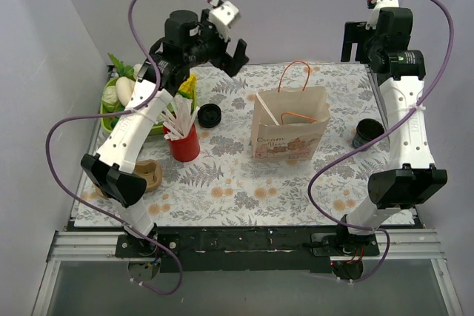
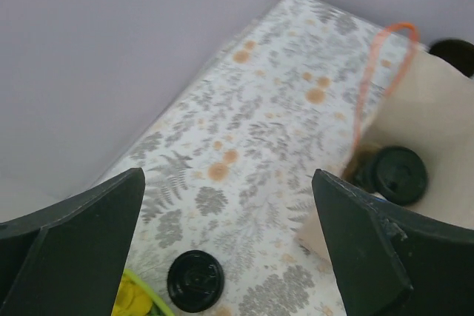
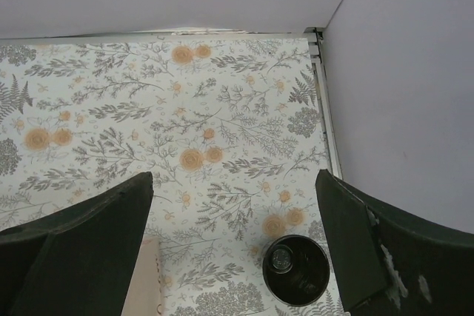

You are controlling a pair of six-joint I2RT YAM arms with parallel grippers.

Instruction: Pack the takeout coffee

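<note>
— Checking the left gripper [image 2: 228,179] first: how do its jaws stand?
— Spread wide with nothing between them, raised above the floral table [image 2: 259,109].
— And the takeout coffee [image 2: 400,175]?
— Below that gripper, off past its right-hand finger in the wrist view. It sits down inside the paper bag [image 2: 437,109], and only its round black lid shows.
— Touching the fingers?
— No, well apart.
— The other black disc?
— A loose lid [image 2: 195,280], flat on the table below the gripper, nearer its left-hand finger, outside the bag.
— The right gripper [image 3: 235,179]?
— Also spread and empty, held high. A lidless dark cup [image 3: 296,269] stands upright beneath it, nearer its right-hand finger.
</note>
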